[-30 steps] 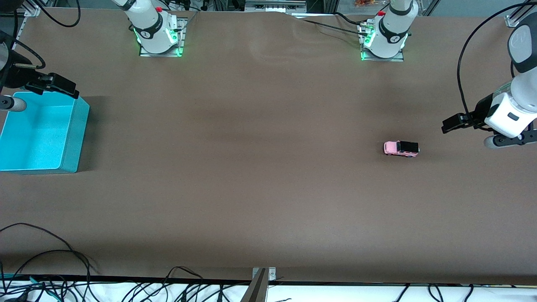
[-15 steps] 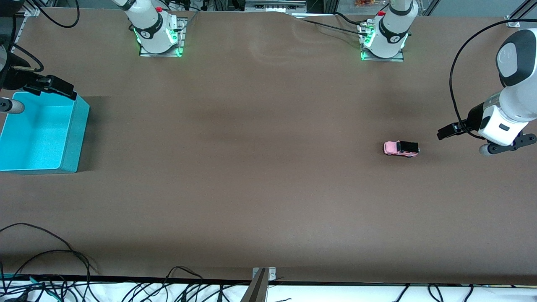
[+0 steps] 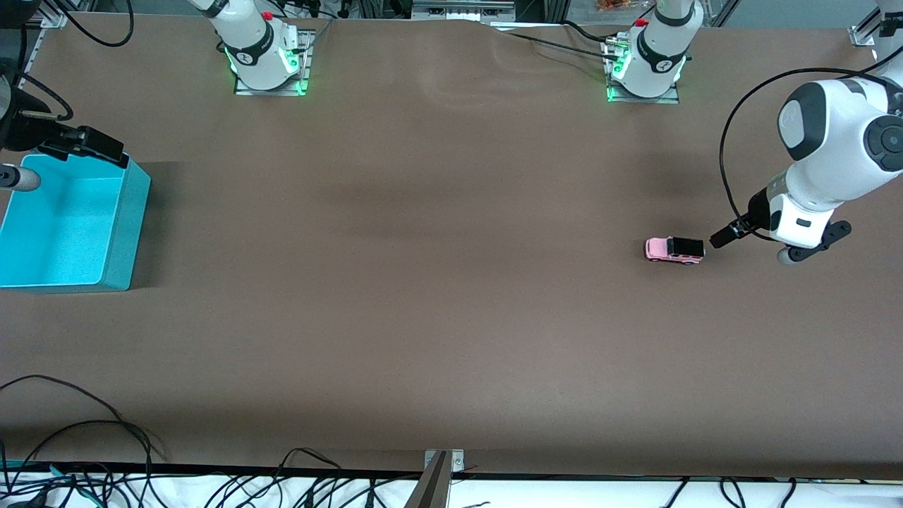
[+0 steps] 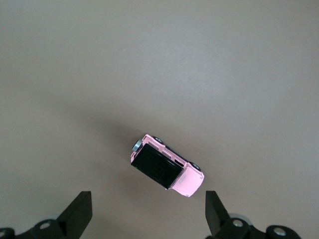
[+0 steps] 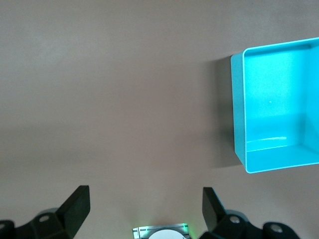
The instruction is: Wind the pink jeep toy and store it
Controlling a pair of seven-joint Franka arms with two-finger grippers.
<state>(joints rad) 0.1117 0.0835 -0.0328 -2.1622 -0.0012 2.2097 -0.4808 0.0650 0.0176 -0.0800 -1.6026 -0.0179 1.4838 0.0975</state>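
The jeep [image 3: 674, 250] sits on its wheels on the brown surface [image 3: 437, 282], toward the left arm's end and well apart from everything else. Its pink hood points toward the right arm's end, and its black roof covers the half that faces the left gripper.

The left gripper [image 3: 721, 237] hangs just beside the jeep, over the surface at the jeep's black-roofed end, not touching it. In the left wrist view its fingers [image 4: 77, 214] stand spread wide with nothing between them, and the jeep [image 4: 167, 165] lies on the surface out ahead of the two tips, turned at a slant to the line between them. A black cable [image 3: 730, 152] loops from the left arm's wrist down to the gripper.

A turquoise bin [image 3: 70, 226] stands at the right arm's end of the surface, open side up, nothing in it. The right gripper [image 3: 81, 144] waits over the bin's rim on the side toward the robot bases. Its fingers [image 5: 75, 206] are spread apart as well, holding nothing; in its wrist view the bin [image 5: 239, 124] shows off to one side.

Loose cables [image 3: 85, 437] trail along the surface's edge nearest the front camera.
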